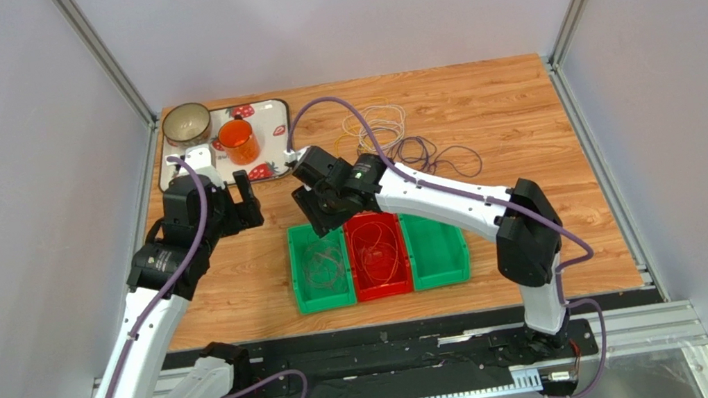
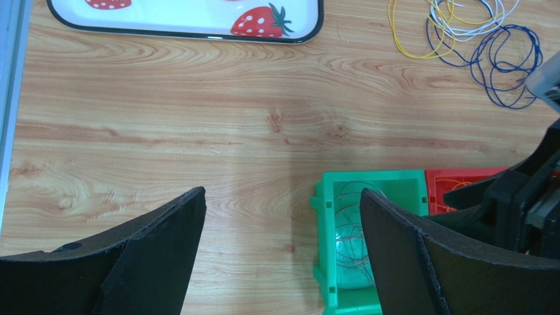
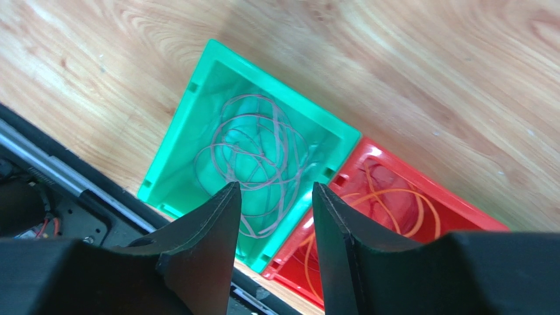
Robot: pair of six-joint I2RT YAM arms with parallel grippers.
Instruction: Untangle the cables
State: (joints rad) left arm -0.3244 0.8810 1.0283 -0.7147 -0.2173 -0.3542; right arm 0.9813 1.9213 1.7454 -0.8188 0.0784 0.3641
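A loose tangle of thin cables point(image 1: 401, 134), yellow, white and dark blue, lies on the wooden table at the far middle. It also shows top right in the left wrist view point(image 2: 490, 56). A thin grey-pink cable point(image 3: 263, 141) lies coiled in the left green bin point(image 1: 321, 265). An orange cable point(image 3: 401, 193) lies coiled in the red bin point(image 1: 378, 253). My left gripper point(image 1: 248, 199) is open and empty above bare table left of the bins point(image 2: 282, 197). My right gripper point(image 1: 313, 216) is open and empty, held above the far edge where the green and red bins meet point(image 3: 276, 190).
A second green bin point(image 1: 436, 248) stands right of the red one. A strawberry-print tray point(image 1: 269, 164) at the far left holds a bowl point(image 1: 187, 124) and an orange cup point(image 1: 238, 140). Grey walls enclose the table on three sides.
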